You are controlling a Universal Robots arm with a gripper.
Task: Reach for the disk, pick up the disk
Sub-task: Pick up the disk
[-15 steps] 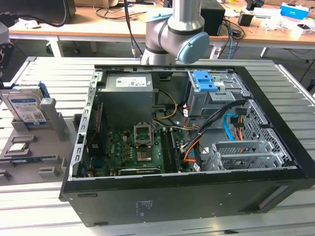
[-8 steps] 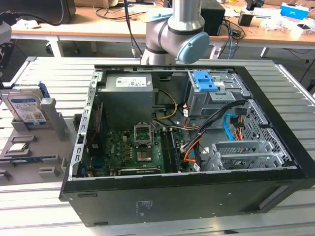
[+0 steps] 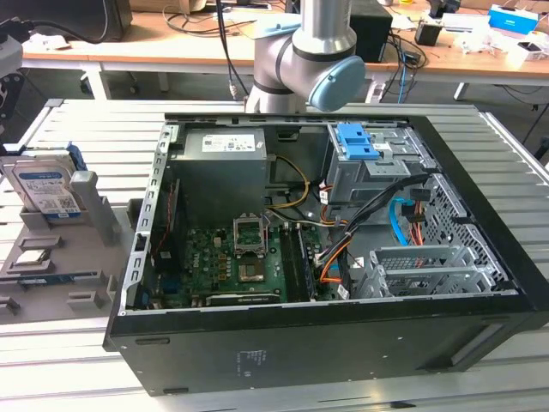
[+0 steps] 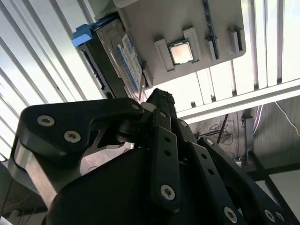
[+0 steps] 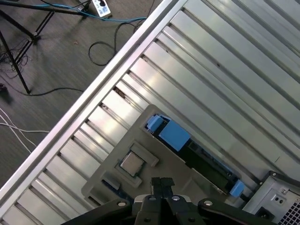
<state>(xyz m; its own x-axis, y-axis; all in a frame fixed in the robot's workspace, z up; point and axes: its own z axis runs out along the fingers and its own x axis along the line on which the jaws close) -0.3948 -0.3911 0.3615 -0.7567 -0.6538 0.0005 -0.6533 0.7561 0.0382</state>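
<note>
We see the dark metal rectangular disk point(image 3: 45, 184), blue-railed and white-labelled, standing upright in the grey plastic holder point(image 3: 96, 206), at nine o'clock from the open black computer case point(image 3: 343, 352). The black gripper point(image 5: 162, 183) hangs over the holder, fingers pressed together, empty.

Setting: robotics lab. Evidence: slatted aluminium worktable point(image 3: 86, 120), opened black desktop computer case point(image 3: 343, 352), cable-strewn wooden benches point(image 3: 154, 50), grey robot arm point(image 3: 300, 60).

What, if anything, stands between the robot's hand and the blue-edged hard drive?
Nothing visible. In the first wrist view the hand hangs above the grey holder, with open air between it and the disk standing in its slot. The processor chip lies off to one side.
</note>
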